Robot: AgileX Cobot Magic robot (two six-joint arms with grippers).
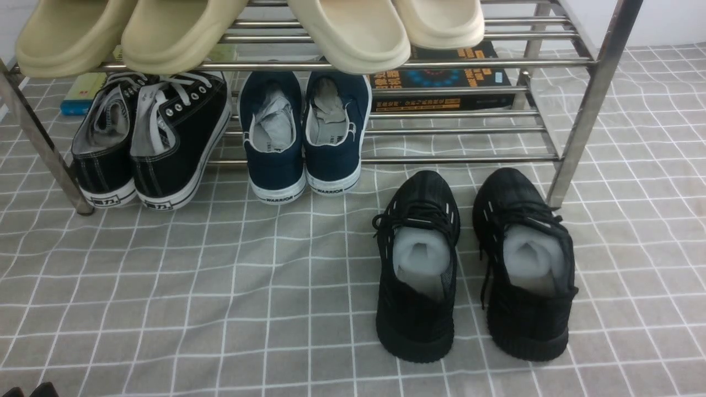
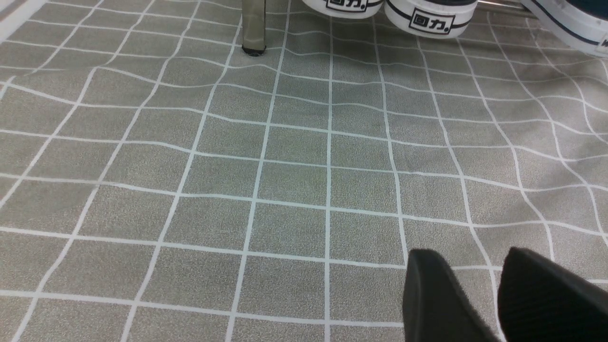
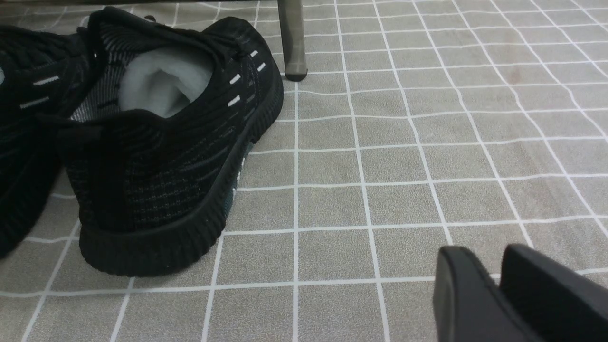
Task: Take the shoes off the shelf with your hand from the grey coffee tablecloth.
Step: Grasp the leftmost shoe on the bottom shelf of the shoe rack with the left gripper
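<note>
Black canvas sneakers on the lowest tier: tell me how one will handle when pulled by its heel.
The canvas sneakers probably squash at the collar, as the uppers look like soft cloth; the thick white soles should stay stiffer. The loose white laces might snag on the shelf bars. The right one leans, so it may tip.

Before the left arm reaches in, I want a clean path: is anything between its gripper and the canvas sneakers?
Nothing visible. Only bare cloth lies between the left gripper and the sneakers' heels. The rack leg stands just left of the sneakers, and slippers on the tier above overhang them.
</note>
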